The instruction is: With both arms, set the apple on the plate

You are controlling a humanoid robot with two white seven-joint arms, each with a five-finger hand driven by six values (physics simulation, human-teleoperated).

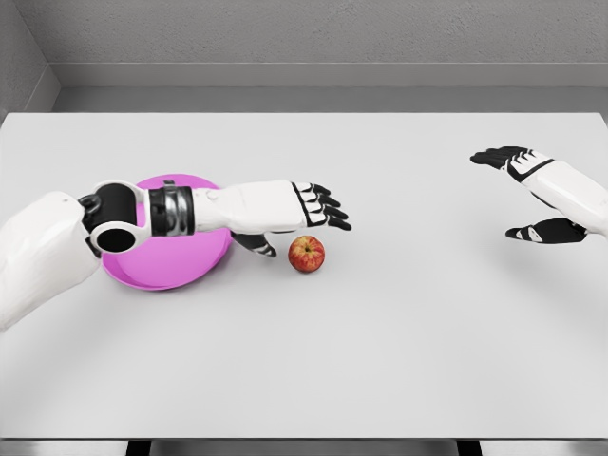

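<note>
A red apple [306, 254] sits on the white table, just right of the pink plate [171, 271]. My left hand [304, 220] reaches out over the plate's right part and hovers just above and behind the apple, fingers spread, thumb hanging down left of the fruit, holding nothing. The left forearm covers the plate's upper middle. My right hand [527, 195] is far off at the right edge, fingers spread and empty, well away from the apple.
The white table [380, 361] stretches wide in front and between the two hands. Its back edge meets a grey wall; its front edge runs along the bottom of the view.
</note>
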